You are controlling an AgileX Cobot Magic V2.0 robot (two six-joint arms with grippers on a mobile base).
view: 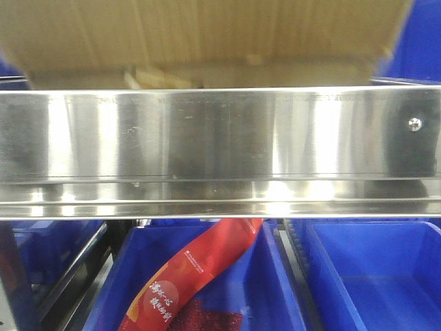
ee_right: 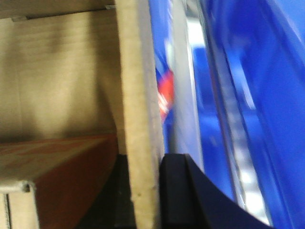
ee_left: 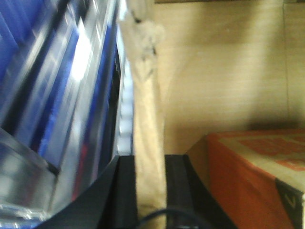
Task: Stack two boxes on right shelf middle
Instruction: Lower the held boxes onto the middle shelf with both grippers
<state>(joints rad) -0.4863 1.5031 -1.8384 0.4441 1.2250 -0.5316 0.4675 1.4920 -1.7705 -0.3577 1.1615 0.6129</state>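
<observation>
Your left tool (ee_left: 148, 191) is clamped on the box (ee_left: 224, 71) wall edge, dark fingers (ee_left: 125, 191) either side of the cardboard. Your right tool (ee_right: 143, 191) pinches the opposite wall edge the same way. An orange carton (ee_left: 248, 176) sits inside the box. In the front view the box sits above the shelf (view: 220, 134) rail, filling the top of frame. Blue bins (view: 372, 276) lie below, a red packet (view: 193, 276) in one.

The steel shelf (view: 220, 138) carries a tan cardboard box (view: 207, 34).
</observation>
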